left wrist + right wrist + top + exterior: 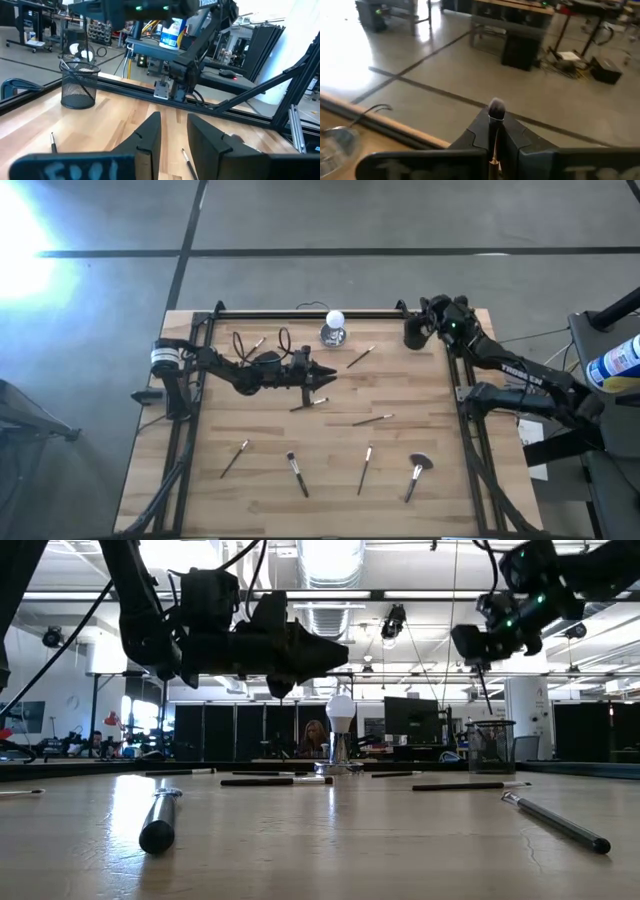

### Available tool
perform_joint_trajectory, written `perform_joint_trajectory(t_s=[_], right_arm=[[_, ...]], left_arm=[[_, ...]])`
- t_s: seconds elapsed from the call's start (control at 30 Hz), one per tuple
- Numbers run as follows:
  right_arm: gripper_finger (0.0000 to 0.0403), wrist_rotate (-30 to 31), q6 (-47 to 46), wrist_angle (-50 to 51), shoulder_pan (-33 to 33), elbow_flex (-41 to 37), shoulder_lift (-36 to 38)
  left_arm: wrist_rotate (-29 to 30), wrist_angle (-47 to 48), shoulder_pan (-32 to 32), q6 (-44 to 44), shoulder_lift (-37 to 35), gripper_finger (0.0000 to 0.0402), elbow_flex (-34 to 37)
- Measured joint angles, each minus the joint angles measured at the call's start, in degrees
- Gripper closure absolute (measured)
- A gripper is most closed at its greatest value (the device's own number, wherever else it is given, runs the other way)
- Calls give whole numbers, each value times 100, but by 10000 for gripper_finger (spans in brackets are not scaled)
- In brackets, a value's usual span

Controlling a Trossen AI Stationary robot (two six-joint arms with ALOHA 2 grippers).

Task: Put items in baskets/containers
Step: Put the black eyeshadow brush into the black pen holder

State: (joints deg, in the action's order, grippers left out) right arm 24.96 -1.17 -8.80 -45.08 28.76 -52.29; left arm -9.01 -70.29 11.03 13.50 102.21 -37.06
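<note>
The black mesh cup (79,86) (490,746) stands near the table's far right corner with brush handles sticking out of it. My right gripper (414,330) (478,642) hovers above it, shut on a makeup brush (495,120). My left gripper (322,375) (172,135) is open and level above the table's middle, pointing right, over a brush (187,162) lying flat. Several more brushes lie flat on the wood, among them a fan-headed one (418,474) and one with a black handle (297,473). My right gripper pinches the brush between its two fingers, just behind the bristle head (496,107), which sticks out past the fingertips. The brush lies along the fingers, its handle running back between them. It is lifted clear of the table.
A shiny silver object topped with a white ball (333,328) stands at the far edge, left of the cup. Black rails frame the table (300,311). Cables loop over the wood beside the left arm (260,345). A blue and white bottle (618,362) stands off the table's right side.
</note>
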Motion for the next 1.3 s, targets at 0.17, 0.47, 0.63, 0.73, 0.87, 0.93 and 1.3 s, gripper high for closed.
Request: perform_joint_trajectory(t_s=[0.17,0.47,0.63,0.73,0.87,0.93,1.3], right_arm=[[394,-576,-418,-118,-499,-92,-407],[392,-605,-805,-352,-501,-114,-1383],[391,-564,-926,-385,-501,-114,-1749],[391,-550,-966,-402,-513,-114,-1900],[390,-543,-1145,-396,-592,-114,-2086],[390,-531,-1154,-422,-622,-112,-2144],[328,-393,-1236,-260,-692,-81,-2043]], left_arm=[[-16,51,0,-11,0,314,0],[-44,232,0,-34,0,314,0],[-47,237,0,-33,0,314,0],[-53,254,0,-33,0,314,0],[-53,285,0,-31,0,314,0],[-56,286,0,-31,0,314,0],[-121,309,0,-25,0,314,0]])
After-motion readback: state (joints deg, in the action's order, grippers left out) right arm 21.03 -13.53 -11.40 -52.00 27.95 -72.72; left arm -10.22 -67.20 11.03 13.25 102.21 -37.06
